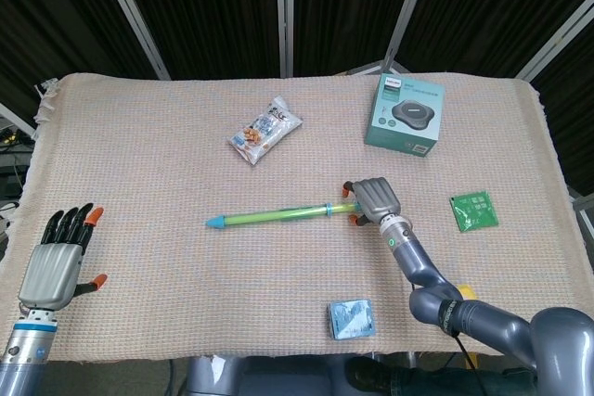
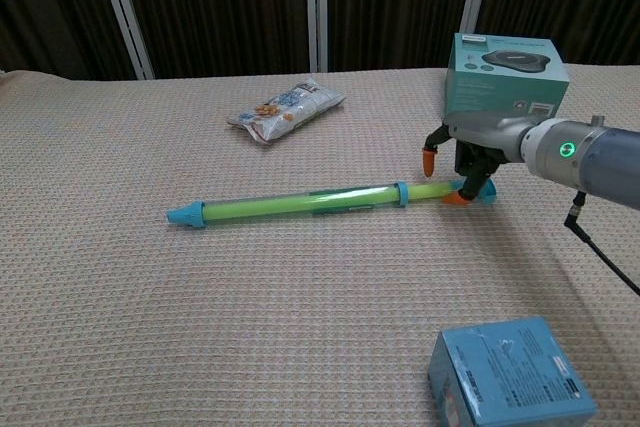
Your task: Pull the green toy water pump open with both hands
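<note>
The green toy water pump (image 1: pixel 278 215) lies across the middle of the cloth, blue tip to the left, closed up. In the chest view its tube (image 2: pixel 300 202) runs right to a blue T-handle (image 2: pixel 484 192). My right hand (image 1: pixel 371 199) sits over that handle end, and the head view hides the handle beneath it. In the chest view the right hand (image 2: pixel 468 159) has orange fingertips (image 2: pixel 430 159) spread on either side of the rod, not closed on it. My left hand (image 1: pixel 56 261) rests at the front left edge with fingers apart, holding nothing, far from the pump.
A snack bag (image 1: pixel 265 130) lies behind the pump. A teal boxed product (image 1: pixel 405 114) stands at the back right. A green packet (image 1: pixel 474 210) lies to the right, and a small blue box (image 1: pixel 351 318) sits near the front edge.
</note>
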`<state>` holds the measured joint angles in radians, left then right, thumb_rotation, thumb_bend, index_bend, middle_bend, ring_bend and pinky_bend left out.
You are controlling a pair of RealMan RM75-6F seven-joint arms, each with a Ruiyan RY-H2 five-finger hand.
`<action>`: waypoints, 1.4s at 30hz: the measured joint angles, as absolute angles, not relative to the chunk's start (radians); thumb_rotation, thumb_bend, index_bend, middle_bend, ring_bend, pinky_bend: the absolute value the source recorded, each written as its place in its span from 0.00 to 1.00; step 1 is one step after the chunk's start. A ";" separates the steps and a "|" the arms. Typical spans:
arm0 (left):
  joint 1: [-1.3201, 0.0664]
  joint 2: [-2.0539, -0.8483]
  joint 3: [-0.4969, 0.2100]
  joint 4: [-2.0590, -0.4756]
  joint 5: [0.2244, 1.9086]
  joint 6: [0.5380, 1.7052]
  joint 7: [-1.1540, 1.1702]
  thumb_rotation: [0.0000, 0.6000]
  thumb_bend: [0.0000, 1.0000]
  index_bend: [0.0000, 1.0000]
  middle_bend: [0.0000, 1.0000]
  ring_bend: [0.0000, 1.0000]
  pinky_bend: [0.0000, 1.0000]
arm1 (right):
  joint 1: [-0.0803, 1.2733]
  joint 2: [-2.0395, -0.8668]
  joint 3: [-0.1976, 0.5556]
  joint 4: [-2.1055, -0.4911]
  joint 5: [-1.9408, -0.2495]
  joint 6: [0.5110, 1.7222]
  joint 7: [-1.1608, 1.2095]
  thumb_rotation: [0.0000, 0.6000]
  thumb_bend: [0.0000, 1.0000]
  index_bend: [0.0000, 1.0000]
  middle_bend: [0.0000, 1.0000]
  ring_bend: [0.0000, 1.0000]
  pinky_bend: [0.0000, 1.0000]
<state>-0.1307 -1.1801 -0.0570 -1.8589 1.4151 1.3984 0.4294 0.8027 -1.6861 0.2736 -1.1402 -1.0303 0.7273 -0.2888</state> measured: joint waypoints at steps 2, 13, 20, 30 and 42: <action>-0.130 -1.179 -0.055 -1.860 1.416 1.400 0.427 1.00 0.00 0.00 0.00 0.00 0.00 | 0.805 -1.690 0.271 -1.137 -1.029 0.730 -0.289 1.00 0.21 0.45 1.00 1.00 1.00; -0.135 -1.176 -0.050 -1.861 1.414 1.406 0.424 1.00 0.00 0.00 0.00 0.00 0.00 | 0.832 -1.714 0.257 -1.108 -1.000 0.734 -0.310 1.00 0.26 0.47 1.00 1.00 1.00; -0.138 -1.178 -0.048 -1.860 1.407 1.407 0.427 1.00 0.00 0.00 0.00 0.00 0.00 | 0.848 -1.725 0.247 -1.088 -0.973 0.723 -0.334 1.00 0.26 0.48 1.00 1.00 1.00; -0.144 -1.182 -0.042 -1.857 1.403 1.403 0.431 1.00 0.00 0.00 0.00 0.00 0.00 | 0.859 -1.727 0.231 -1.088 -0.936 0.720 -0.364 1.00 0.38 0.60 1.00 1.00 1.00; -0.221 -1.246 -0.072 -1.749 1.416 1.325 0.381 1.00 0.00 0.01 0.60 0.53 0.51 | 0.847 -1.678 0.219 -1.192 -0.879 0.751 -0.408 1.00 0.45 0.67 1.00 1.00 1.00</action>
<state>-0.2213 -1.2464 -0.0721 -1.7487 1.4155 1.3252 0.3807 0.8473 -1.6775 0.2192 -1.1917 -0.8794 0.7510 -0.4077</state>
